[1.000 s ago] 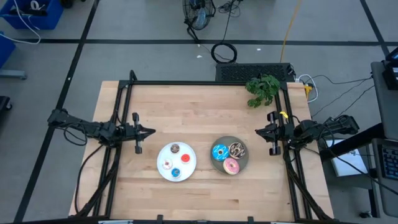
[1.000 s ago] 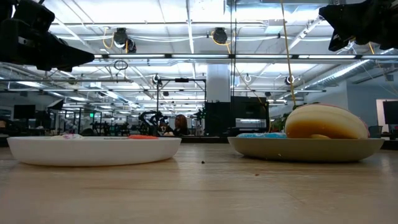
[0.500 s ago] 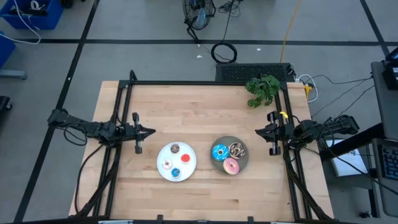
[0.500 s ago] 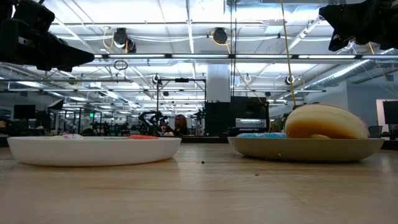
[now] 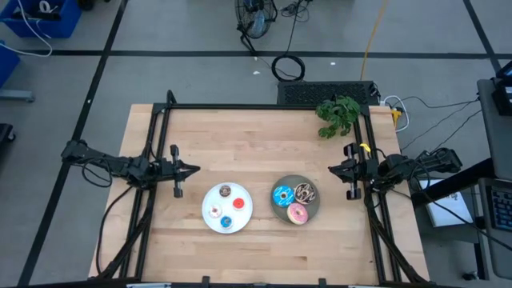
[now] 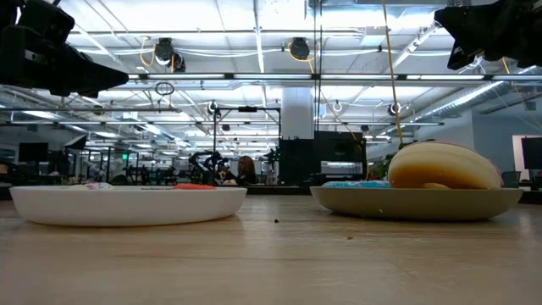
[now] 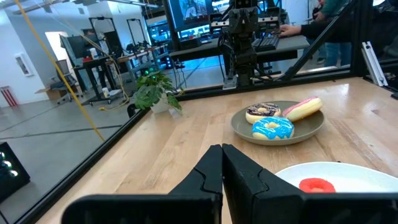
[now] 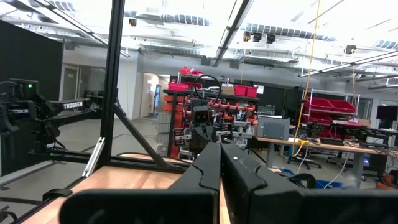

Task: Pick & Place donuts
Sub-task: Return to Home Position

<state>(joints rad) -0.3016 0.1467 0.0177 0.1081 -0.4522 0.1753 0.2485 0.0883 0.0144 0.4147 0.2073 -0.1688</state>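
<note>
On the pale wood-plank tabletop (image 5: pixel 256 140), a leafy green plant (image 5: pixel 338 114) stands at 1 o'clock. Four tiny donuts (image 5: pixel 238 202) lie in the round white plate (image 5: pixel 207 196) near 6, and three larger donuts (image 5: pixel 282 194) fill the grey plate (image 5: pixel 315 210) just beside it. We see the left arm (image 5: pixel 120 165) at 9 and the right arm (image 5: pixel 404 167) at 3, each with its jaws pressed together.

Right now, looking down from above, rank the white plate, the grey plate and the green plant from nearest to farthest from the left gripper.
From the left gripper:
1. The white plate, close by, toward the table's front edge.
2. The grey plate, beyond the white one, on the right arm's side.
3. The green plant, at the far right corner.
</note>
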